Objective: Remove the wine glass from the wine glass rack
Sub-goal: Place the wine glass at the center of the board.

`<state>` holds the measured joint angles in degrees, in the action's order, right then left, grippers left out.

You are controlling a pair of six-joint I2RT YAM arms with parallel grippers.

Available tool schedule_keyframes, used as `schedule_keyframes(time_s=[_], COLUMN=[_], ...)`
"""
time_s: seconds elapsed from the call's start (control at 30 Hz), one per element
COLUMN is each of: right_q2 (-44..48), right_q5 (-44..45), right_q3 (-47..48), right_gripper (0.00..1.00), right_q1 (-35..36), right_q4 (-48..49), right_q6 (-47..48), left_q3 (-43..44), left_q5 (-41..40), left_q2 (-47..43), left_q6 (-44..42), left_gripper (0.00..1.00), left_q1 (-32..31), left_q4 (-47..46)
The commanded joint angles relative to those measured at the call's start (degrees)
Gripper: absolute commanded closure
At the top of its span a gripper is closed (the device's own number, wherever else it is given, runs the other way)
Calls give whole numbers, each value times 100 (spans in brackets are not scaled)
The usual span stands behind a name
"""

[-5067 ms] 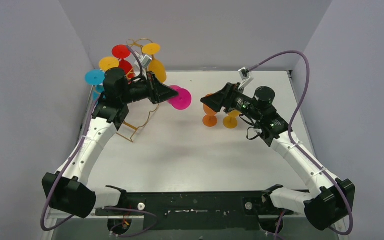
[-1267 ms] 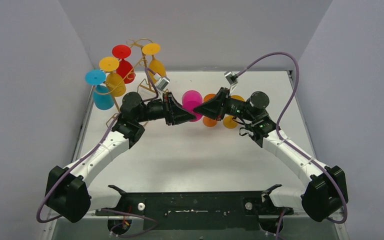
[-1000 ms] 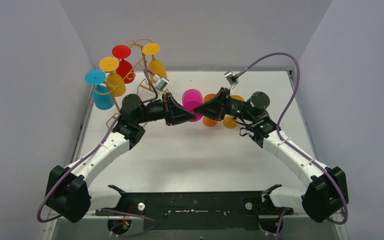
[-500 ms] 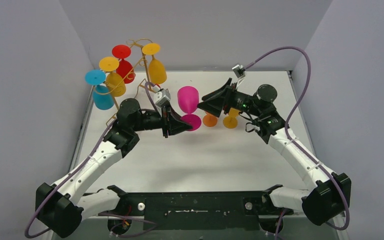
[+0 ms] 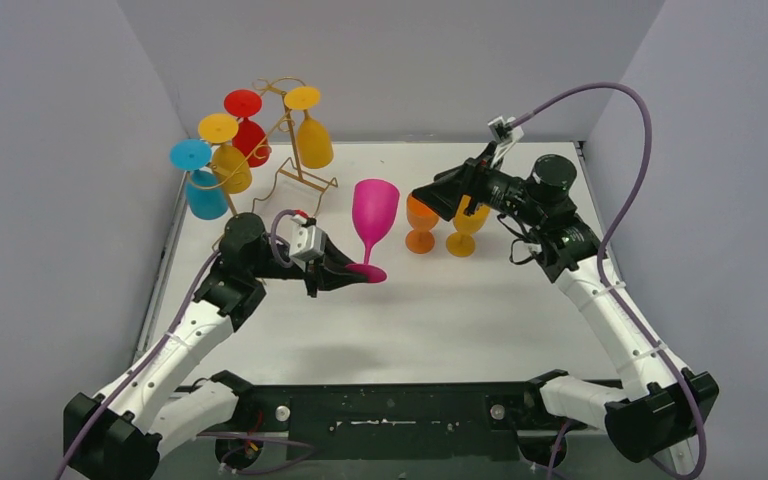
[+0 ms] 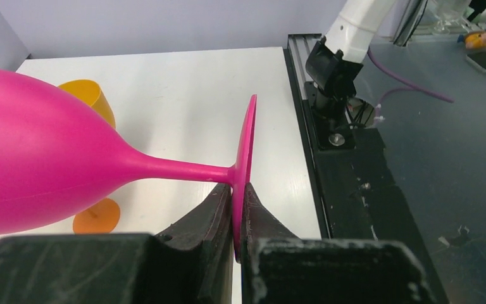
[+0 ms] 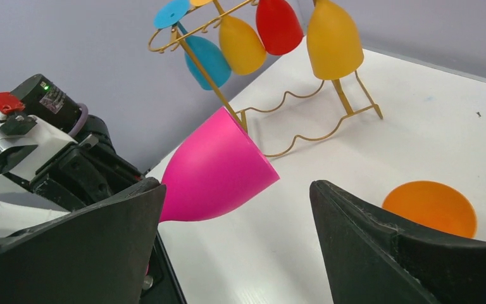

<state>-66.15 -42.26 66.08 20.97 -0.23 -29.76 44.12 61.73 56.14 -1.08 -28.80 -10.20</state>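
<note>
Pinching the foot of the pink wine glass (image 5: 373, 210), the left jaws are closed. Right jaws gape, empty.

Pink wine glass (image 7: 218, 168) beyond wide-apart gripper (image 7: 235, 189)

The whole table (image 5: 480, 300) is viewed from high behind the arm bases toward the far wall, while the pink wine glass (image 6: 50, 164) is shared at close range by the left wrist view, faced right over the left end effector (image 6: 239, 191), and the right wrist view, faced left toward the far wine glass rack (image 7: 210, 76).
</note>
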Motion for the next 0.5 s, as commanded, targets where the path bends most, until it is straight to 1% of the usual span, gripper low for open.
schedule_keyframes(time_s=[0.0,0.07,0.13,0.2,0.27,0.33,0.4,0.47], right_q2=[-120,-283,-486,-624,-750,-937,-1104,-1259], right_q5=[-406,-1319,-2105,-2608,-2929,-3180,-3258,-3343], right_q3=[539,622,680,524,260,166,163,218], right_gripper=[12,11,11,10,10,13,17,19], right_q1=[-119,-327,-593,-863,-1017,-1001,-927,-806], right_q4=[-463,-363,-91,781,1766,2313,2504,2606], right_q6=[360,111,-383,-1208,-2166,-2718,-2921,-2939], left_q3=[-170,-199,-219,-270,-283,-258,-201,-46], left_q5=[1069,1325,1654,2012,2265,2472,2744,2796], left_q2=[-156,-144,-127,-136,-122,-89,-55,-51], left_q6=[-406,-339,-356,-376,-371,-377,-432,-803], left_gripper=[100,100,100,100,100,100,100,100], left_q1=[352,568,818,998,1086,1104,1088,1058], left_q4=[-386,-520,-573,-659,-661,-615,-497,88])
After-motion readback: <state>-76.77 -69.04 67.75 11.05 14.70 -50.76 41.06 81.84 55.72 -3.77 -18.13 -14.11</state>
